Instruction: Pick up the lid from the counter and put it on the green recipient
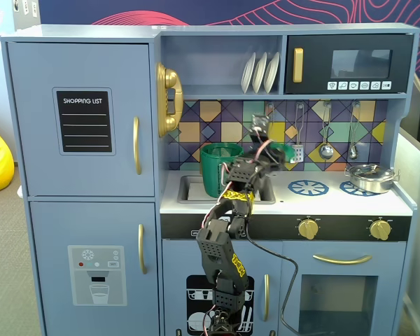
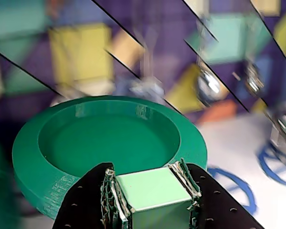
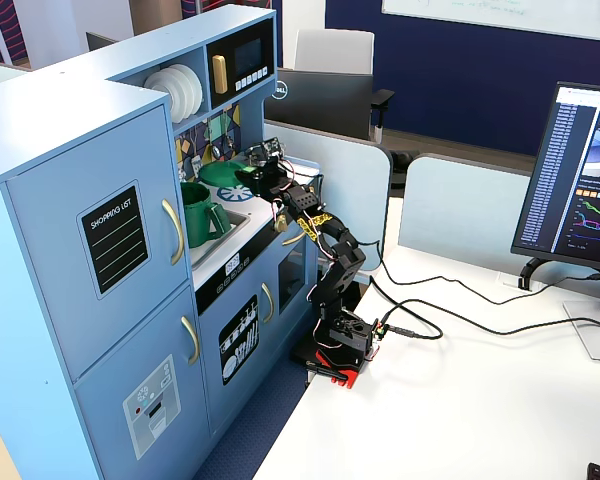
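Observation:
My gripper (image 2: 146, 175) is shut on the pale green square knob (image 2: 152, 191) of the lid (image 2: 109, 138), a round green disc with a sunken middle. In a fixed view the lid (image 1: 285, 152) hangs in the air above the white counter (image 1: 336, 201), right of the green recipient (image 1: 220, 169), which stands in the sink. The gripper (image 1: 271, 151) is level with the recipient's rim and apart from it. The other fixed view shows the lid (image 3: 223, 172) just behind the recipient (image 3: 202, 212), with the gripper (image 3: 248, 176) beside it.
A shiny silver pot (image 1: 369, 177) stands on the right burner mark. Blue burner prints (image 1: 308, 187) lie under the lid. Utensils (image 1: 326, 133) hang on the tiled back wall. A shelf with white plates (image 1: 260, 72) and a microwave (image 1: 348, 64) overhang the counter.

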